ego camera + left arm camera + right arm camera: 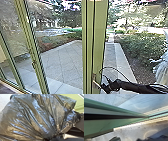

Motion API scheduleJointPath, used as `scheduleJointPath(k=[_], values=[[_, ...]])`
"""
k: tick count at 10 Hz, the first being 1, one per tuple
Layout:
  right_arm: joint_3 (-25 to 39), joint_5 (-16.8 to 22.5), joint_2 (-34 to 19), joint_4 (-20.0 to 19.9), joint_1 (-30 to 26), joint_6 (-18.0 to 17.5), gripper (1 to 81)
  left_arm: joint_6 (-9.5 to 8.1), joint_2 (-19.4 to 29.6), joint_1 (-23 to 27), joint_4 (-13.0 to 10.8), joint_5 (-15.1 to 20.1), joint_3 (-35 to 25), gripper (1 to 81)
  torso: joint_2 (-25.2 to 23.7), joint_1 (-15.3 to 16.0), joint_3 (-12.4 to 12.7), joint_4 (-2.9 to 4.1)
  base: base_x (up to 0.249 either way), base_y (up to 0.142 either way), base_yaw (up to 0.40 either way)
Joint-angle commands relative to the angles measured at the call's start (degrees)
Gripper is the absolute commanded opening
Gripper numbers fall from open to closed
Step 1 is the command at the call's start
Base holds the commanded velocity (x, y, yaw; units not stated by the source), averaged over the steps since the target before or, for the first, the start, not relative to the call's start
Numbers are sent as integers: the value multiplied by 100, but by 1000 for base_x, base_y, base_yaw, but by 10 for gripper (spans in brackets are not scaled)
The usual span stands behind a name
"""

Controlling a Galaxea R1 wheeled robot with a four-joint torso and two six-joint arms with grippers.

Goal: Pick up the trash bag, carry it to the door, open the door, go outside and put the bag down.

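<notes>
Bag: dark, shiny, see-through plastic [41, 117], large and close at the left wrist; folds run in to a gathered neck [50, 137]. Can't make out any contents.
Left tool: near the gathered neck; can't tell how far open, or whether it grips the bag.
Right tool: at the door handle [96, 83] in the head view, low on the green upright; the tool [105, 87] looks right up against it. Can't tell how far open, or if it has hold of the handle.
Right arm: black [135, 87], reaches in from the right, thin dark cable [116, 68] arcing above it.
Door: green frame [88, 45], upright in front of the robot. Can't tell if ajar.
Left side: more green posts [31, 47], glass between them.
Door bottom: green rail [99, 124] in the right wrist view, pale strip [134, 124] alongside, grey floor [134, 131] beside the strip.
Outside: paved yard [62, 60], bushes [142, 47] bordering it, trees [67, 12] beyond.
Right edge: pale shape [162, 67], too blurred to name.
</notes>
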State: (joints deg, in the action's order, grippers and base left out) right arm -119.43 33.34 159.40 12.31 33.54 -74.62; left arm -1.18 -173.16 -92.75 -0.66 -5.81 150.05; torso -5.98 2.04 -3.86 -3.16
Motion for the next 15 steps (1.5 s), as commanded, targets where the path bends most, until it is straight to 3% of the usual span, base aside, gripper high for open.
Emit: scheduleJointPath(k=[1, 4, 8, 9, 12, 13, 15], values=[[-545, 1473, 270, 149, 317, 61, 811, 39, -18, 164, -4, 362, -46, 10, 0, 2, 0, 0, 0, 0, 0], [-897, 1210, 490, 167, 563, 377, 811, 39, -18, 156, 4, 362, -46, 10, -4, -6, 5, 0, 0, 0, 0], [-818, 1192, 455, 175, 545, 395, 811, 39, -27, 156, 4, 362, -46, 10, -13, -17, 9, 0, 0, 0, 0], [-809, 1192, 455, 175, 519, 395, 811, 39, -27, 156, 4, 362, -46, 10, -13, -17, -310, 0, 0, 0, 0], [-731, 1175, 350, 157, 431, 387, 811, 39, -18, 155, 4, 362, -46, 10, -22, -30, -682, -4, 0, 0, 0], [-643, 1166, 271, 149, 370, 387, 811, 39, -18, 156, 4, 362, -46, 10, -24, -35, -428, -6, 0, 0, 0], [-519, 1070, 86, 140, 159, 387, 811, 39, -9, 147, 4, 362, -46, 10, -28, -37, -582, -11, 0, 0, 0]])
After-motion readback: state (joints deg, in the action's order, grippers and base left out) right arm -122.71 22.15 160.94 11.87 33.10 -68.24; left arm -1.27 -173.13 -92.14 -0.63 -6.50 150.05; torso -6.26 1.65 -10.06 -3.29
